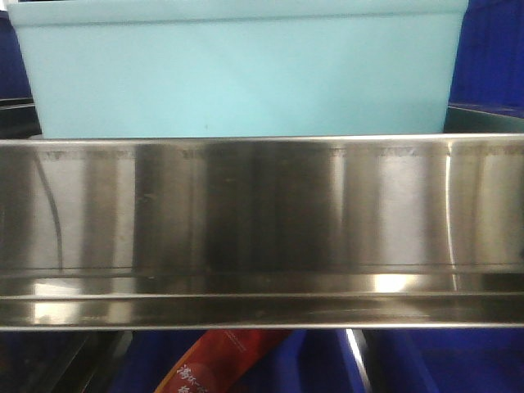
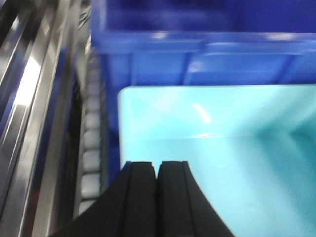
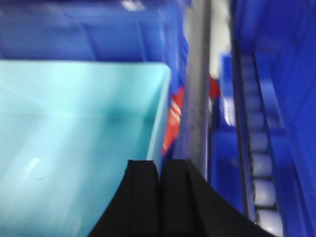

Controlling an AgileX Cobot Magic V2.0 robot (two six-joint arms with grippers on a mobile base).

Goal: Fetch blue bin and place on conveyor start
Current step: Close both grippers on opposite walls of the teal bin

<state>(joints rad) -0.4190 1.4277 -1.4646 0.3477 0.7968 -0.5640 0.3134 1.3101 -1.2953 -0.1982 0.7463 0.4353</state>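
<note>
The pale turquoise rectangular plastic tub sits on the shelf just behind the shiny stainless-steel rail, with dark royal-blue plastic crates behind and beside it. The left gripper has its black fingers pressed together over the tub's near left corner, inside the rim. The right gripper is likewise closed tight, with nothing between the fingers, its tips at the tub's right wall (both wrist views are blurred). A red printed packet lies below the rail.
</note>
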